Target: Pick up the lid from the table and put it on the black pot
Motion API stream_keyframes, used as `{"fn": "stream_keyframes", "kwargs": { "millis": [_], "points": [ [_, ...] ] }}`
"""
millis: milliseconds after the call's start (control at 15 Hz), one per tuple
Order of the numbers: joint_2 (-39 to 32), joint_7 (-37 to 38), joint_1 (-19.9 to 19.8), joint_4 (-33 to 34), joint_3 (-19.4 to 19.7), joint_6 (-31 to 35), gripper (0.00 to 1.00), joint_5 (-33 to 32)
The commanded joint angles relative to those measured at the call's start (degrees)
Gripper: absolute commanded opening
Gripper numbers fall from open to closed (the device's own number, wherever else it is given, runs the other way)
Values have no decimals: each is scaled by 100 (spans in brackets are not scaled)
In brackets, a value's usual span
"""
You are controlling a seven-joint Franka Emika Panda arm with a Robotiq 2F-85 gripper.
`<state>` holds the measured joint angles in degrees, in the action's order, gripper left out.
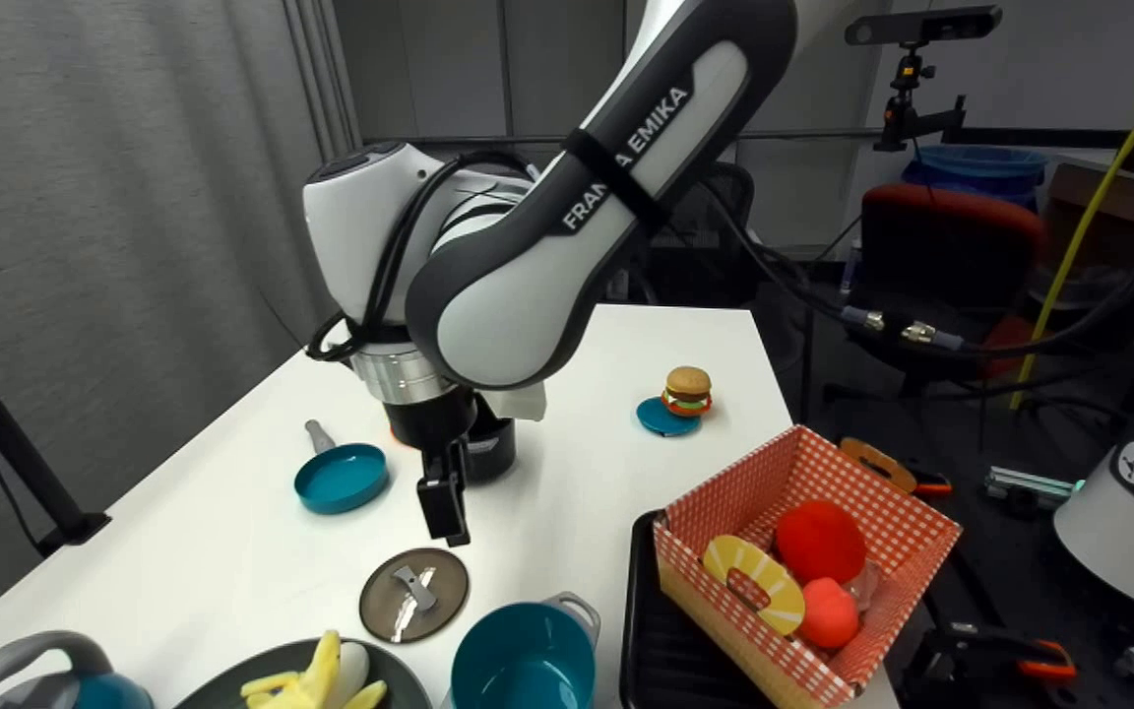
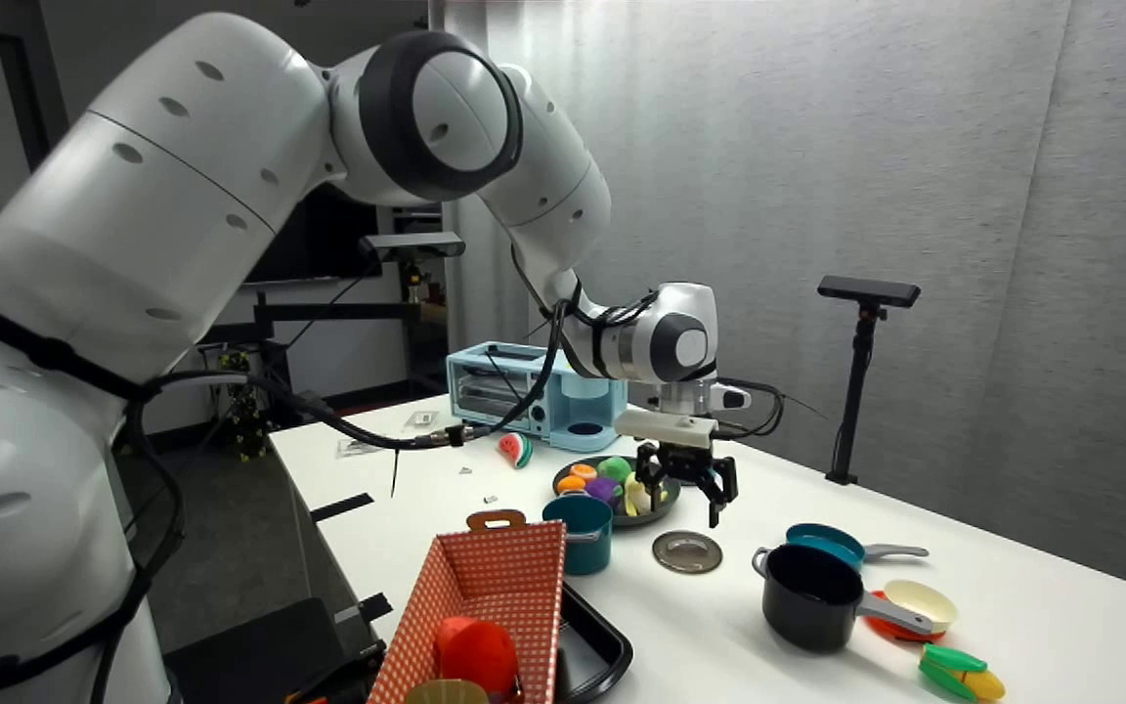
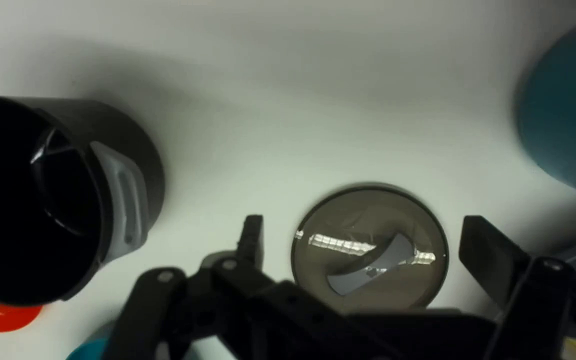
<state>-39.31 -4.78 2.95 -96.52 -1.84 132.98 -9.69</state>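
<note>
The lid is a flat grey-brown see-through disc with a grey handle bar across its middle. It lies on the white table in both exterior views (image 1: 392,609) (image 2: 687,553) and in the wrist view (image 3: 368,215). My gripper (image 3: 363,237) is open and empty, its fingers on either side of the lid in the wrist view. In both exterior views the gripper (image 1: 445,517) (image 2: 685,508) hangs above the table by the lid, not touching it. The black pot (image 2: 802,606) stands upright with grey handles. It shows at left in the wrist view (image 3: 123,120) and partly behind the gripper (image 1: 493,451).
A teal pot (image 1: 524,655) stands close to the lid. A teal pan (image 1: 341,480) lies beside the black pot. A plate of toy food (image 2: 622,518), a red-checked basket (image 2: 512,543) on a black tray (image 2: 594,636) and a blue toaster oven (image 2: 587,403) stand around.
</note>
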Motion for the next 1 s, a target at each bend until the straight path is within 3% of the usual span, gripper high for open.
{"fn": "stream_keyframes", "kwargs": {
  "millis": [0, 267, 600, 933],
  "points": [
    [-724, 145, 114, 1110, 7, -295, 100, 168],
    [-1132, 815, 335, 1671, 201, -140, 100, 141],
    [-1476, 2244, 610, 2134, 446, -24, 100, 349],
    [-1436, 3781, 1102, 1699, 743, 755, 100, 459]
  ]
}}
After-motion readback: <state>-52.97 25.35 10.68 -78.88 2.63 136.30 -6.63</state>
